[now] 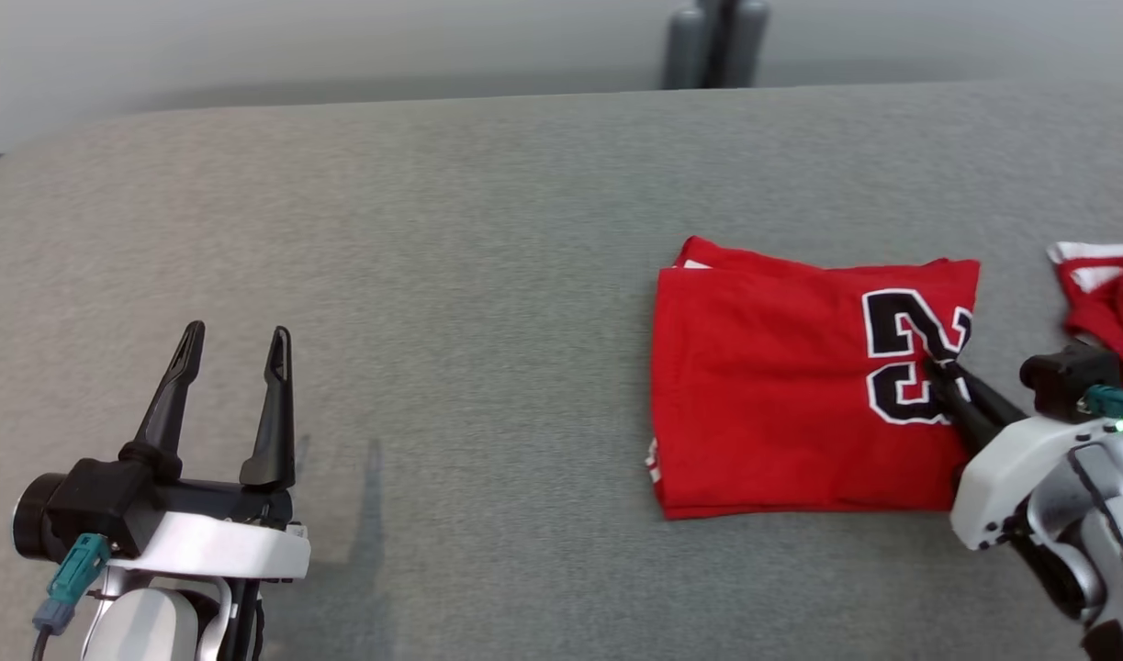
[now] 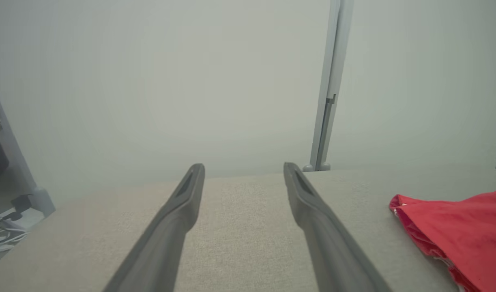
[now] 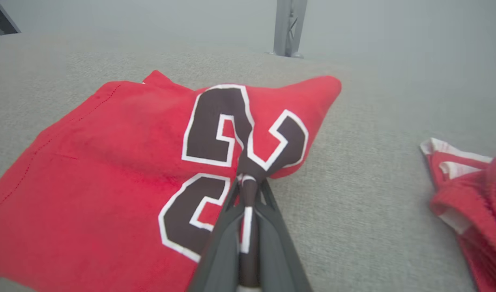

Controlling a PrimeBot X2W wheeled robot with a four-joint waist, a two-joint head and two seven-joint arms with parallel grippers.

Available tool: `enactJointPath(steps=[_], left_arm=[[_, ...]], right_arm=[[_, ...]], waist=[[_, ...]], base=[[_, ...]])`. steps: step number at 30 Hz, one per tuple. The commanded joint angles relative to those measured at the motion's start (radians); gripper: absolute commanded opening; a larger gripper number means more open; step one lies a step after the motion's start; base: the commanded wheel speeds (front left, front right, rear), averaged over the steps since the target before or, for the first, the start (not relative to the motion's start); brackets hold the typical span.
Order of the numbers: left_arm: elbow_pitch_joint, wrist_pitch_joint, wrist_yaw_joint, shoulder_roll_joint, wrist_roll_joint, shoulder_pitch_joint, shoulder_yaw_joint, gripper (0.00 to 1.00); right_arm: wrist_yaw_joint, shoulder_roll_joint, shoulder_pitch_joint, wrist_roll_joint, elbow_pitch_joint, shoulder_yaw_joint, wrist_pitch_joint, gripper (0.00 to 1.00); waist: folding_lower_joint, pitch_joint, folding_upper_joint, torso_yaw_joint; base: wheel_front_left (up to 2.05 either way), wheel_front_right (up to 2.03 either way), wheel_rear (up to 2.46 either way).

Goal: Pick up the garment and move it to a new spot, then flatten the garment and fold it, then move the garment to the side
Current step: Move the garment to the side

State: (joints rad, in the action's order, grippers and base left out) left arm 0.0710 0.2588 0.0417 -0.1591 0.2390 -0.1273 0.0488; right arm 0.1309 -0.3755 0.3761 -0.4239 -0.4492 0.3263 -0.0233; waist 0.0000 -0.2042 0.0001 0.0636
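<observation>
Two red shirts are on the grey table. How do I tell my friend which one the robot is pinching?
Look at the big grey table, on its right half, where the right gripper is shut on cloth. That folded shirt lies as a neat rectangle. Unlike the crumpled shirt with white trim at the far right, it has big black numbers edged in white.

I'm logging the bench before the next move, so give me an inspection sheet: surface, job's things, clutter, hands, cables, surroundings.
Surface: grey cloth-covered table, no stains seen.
Job's things: folded red jersey, black number up, lying on the table.
Clutter: second red garment with white trim, far right, apart from the jersey.
Hands: left hand open over bare table; right hand shut on the jersey's right edge.
Cables: teal plug at the left wrist; loose cords beside the table.
Surroundings: pale wall, grey post behind the table.
</observation>
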Motion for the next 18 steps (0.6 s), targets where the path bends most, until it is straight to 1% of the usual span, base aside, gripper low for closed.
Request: enactJointPath(steps=[1, 6, 11, 14, 18], left_arm=[[-0.007, 0.004, 0.001, -0.008, -0.003, -0.009, -0.001, 1.00], [-0.027, 0.002, 0.008, -0.021, -0.010, -0.032, 0.008, 1.00], [-0.052, -0.012, 0.016, -0.039, -0.016, -0.060, 0.020, 1.00], [-0.066, -0.022, 0.019, -0.046, -0.020, -0.088, 0.027, 1.00], [-0.080, -0.030, 0.024, -0.055, -0.025, -0.129, 0.039, 1.00]], right_arm=[[0.000, -0.020, -0.009, 0.011, 0.021, -0.006, -0.004, 0.00], [0.000, -0.116, -0.011, 0.044, 0.131, -0.017, -0.065, 0.00], [0.000, -0.225, 0.045, 0.061, 0.226, -0.050, -0.129, 0.00], [0.000, -0.276, 0.103, 0.063, 0.233, -0.064, -0.139, 0.00], [0.000, -0.318, 0.197, 0.056, 0.172, -0.088, -0.125, 0.00]], waist=[[0.0000, -0.013, -0.0001, -0.069], [0.0000, -0.045, -0.0001, -0.156], [0.0000, -0.104, -0.0001, -0.210], [0.0000, -0.150, -0.0001, -0.226], [0.0000, -0.213, -0.0001, -0.227]], base=[[0.00, 0.00, 0.00], [0.00, 0.00, 0.00], [0.00, 0.00, 0.00], [0.00, 0.00, 0.00], [0.00, 0.00, 0.00]])
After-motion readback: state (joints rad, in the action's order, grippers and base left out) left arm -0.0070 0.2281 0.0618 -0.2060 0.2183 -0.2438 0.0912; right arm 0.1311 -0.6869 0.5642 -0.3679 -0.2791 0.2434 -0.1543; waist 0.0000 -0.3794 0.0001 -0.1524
